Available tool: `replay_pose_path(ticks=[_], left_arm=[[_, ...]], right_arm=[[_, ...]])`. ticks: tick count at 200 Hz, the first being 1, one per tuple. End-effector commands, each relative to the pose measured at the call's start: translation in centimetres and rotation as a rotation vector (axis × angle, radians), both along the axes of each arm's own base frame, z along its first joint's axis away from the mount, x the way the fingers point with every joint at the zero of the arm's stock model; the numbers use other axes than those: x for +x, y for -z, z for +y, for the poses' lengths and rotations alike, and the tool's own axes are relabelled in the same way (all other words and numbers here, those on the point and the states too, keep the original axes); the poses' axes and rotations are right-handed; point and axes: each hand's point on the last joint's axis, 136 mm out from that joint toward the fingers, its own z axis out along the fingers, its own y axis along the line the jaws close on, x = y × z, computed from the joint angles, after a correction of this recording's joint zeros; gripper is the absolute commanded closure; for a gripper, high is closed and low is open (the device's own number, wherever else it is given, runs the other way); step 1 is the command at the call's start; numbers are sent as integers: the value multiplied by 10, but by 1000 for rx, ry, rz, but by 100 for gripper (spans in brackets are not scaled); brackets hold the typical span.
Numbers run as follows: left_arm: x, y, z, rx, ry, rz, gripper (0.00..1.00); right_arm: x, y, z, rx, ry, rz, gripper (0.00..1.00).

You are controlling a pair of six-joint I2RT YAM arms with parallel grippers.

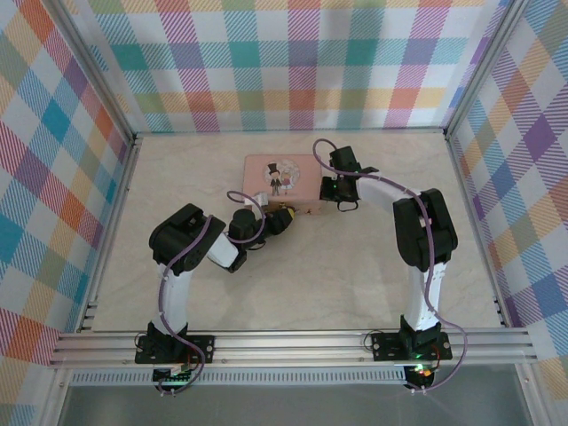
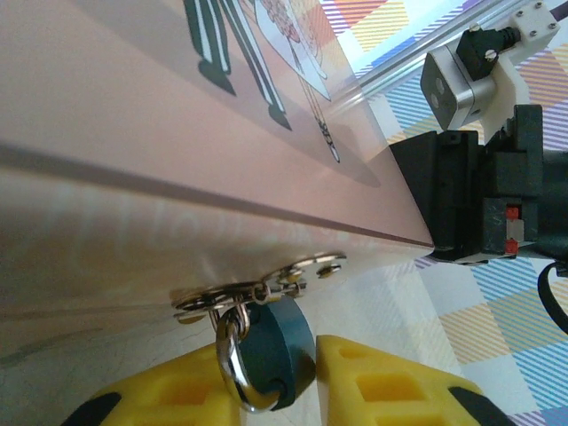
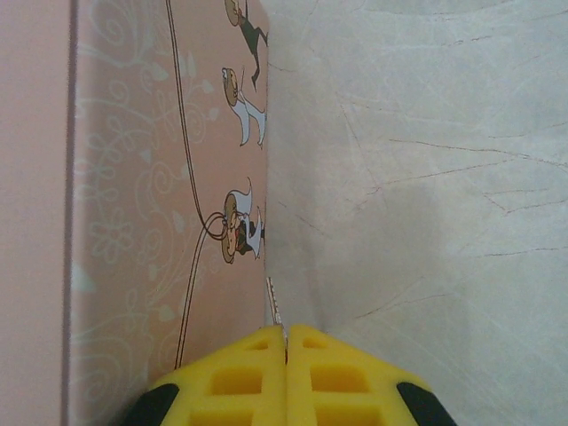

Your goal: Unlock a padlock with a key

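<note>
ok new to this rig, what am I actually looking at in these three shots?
Two robot arms are bolted at the near edge of a table. The overhead picture looks down from behind them. It shows the left arm and the right arm both reaching to a pink tin.

The other two pictures come from cameras on the wrists, so the yellow blocks at the bottom are each arm's own jaws.

In the left wrist picture, the jaws sit either side of a small teal padlock. Its shackle hangs through the tin's metal hasp.

In the right wrist picture, the jaws are shut on a thin silvery key. Its tip pokes out close beside the tin.
</note>
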Motion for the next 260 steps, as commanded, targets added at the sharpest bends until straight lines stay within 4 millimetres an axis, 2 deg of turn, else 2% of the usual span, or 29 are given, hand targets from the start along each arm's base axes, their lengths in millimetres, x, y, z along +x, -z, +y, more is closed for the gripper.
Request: replay_pose_path(ticks=[1, 24, 60, 109, 155, 173, 196, 221, 260], left_arm=[[-88, 160, 50, 205, -75, 716, 70], [-90, 160, 52, 195, -87, 723, 60], [-88, 158, 60, 181, -133, 693, 55], [-67, 150, 67, 190, -205, 627, 54], [-65, 143, 78, 194, -261, 583, 53], [-60, 136, 73, 172, -232, 532, 55], [-55, 129, 65, 157, -190, 472, 62], [-58, 129, 65, 158, -180, 481, 63], [-72, 122, 64, 163, -140, 511, 56]], right_arm=[[-15, -23, 36, 89, -104, -26, 100], [-16, -23, 36, 90, -103, -24, 100], [-19, -23, 39, 98, -112, -25, 100], [-25, -22, 46, 107, -134, -29, 100], [-26, -22, 51, 112, -144, -35, 100], [-26, -23, 52, 114, -147, -40, 100], [-26, -20, 51, 106, -140, -35, 100], [-27, -19, 49, 96, -137, -37, 100], [-20, -22, 43, 69, -116, -37, 100]])
